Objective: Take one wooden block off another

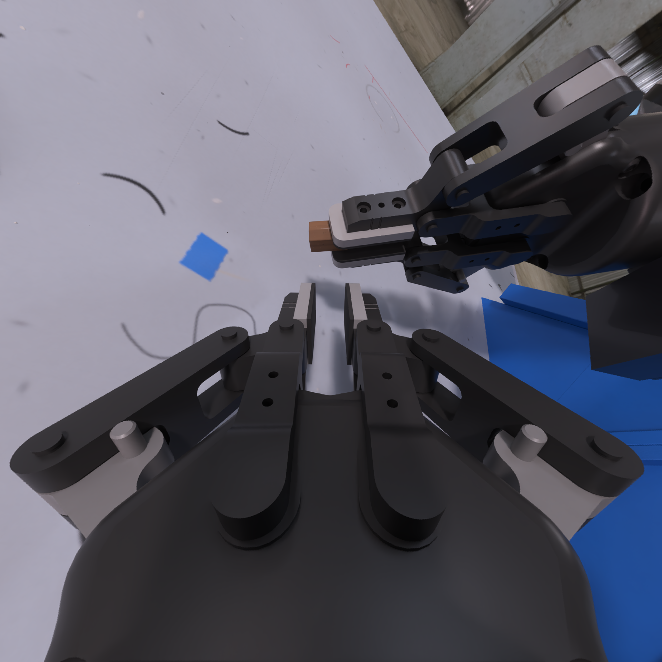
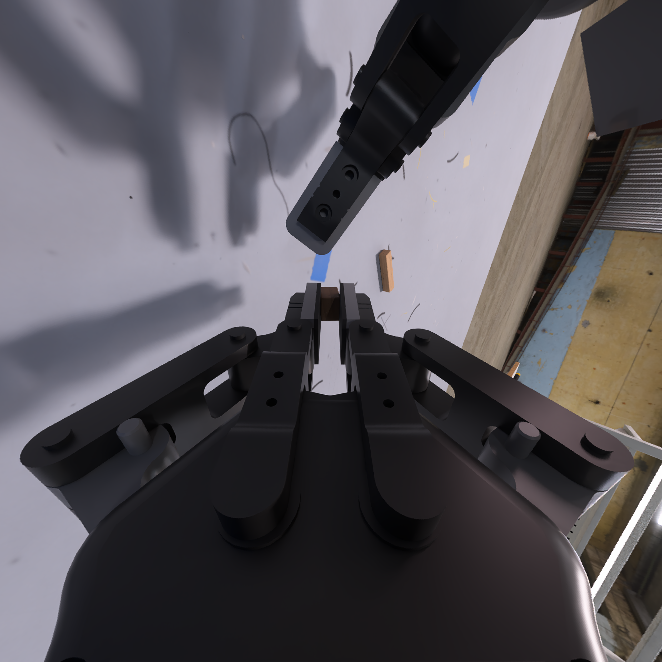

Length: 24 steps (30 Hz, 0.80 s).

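Note:
My right gripper (image 2: 329,299) is shut on a small dark brown wooden block (image 2: 329,303) and holds it above the table. In the left wrist view the right gripper (image 1: 333,240) comes in from the upper right with the block's end (image 1: 318,236) sticking out past its pads. A lighter wooden block (image 2: 385,270) lies flat on the table, just right of the held one and apart from it. My left gripper (image 1: 329,301) has its jaws a narrow gap apart with nothing between them. One of its fingers (image 2: 324,204) hangs above the right gripper's tips.
A blue tape square (image 1: 204,256) sticks to the pale scuffed table (image 1: 143,107); it also shows in the right wrist view (image 2: 320,268). A blue mount (image 1: 537,376) stands at the right. The table's edge (image 2: 519,250) runs along the right, with floor beyond.

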Tool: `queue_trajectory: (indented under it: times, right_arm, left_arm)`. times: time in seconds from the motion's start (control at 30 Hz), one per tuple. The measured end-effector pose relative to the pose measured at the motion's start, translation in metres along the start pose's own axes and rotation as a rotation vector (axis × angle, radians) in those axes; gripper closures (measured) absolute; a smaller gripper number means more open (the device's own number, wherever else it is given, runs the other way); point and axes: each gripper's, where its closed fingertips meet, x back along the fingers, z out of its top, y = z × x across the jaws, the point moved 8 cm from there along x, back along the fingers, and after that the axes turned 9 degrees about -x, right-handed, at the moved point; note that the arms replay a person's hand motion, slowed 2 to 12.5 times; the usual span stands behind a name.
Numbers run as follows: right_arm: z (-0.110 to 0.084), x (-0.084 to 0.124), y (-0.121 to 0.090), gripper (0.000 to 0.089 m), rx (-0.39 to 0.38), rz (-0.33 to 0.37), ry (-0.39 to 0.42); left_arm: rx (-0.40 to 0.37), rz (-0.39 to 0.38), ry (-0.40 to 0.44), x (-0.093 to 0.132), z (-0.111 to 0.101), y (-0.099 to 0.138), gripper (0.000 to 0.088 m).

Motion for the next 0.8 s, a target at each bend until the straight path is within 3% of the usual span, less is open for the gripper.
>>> queue_trajectory:
  times: [0.8]
  right_arm:
    - [0.003,-0.0021,-0.0057,0.0802,-0.019,-0.044,-0.035]
  left_arm:
    - [0.002,-0.002,0.0,-0.0001,-0.0002,0.0003,0.0724]
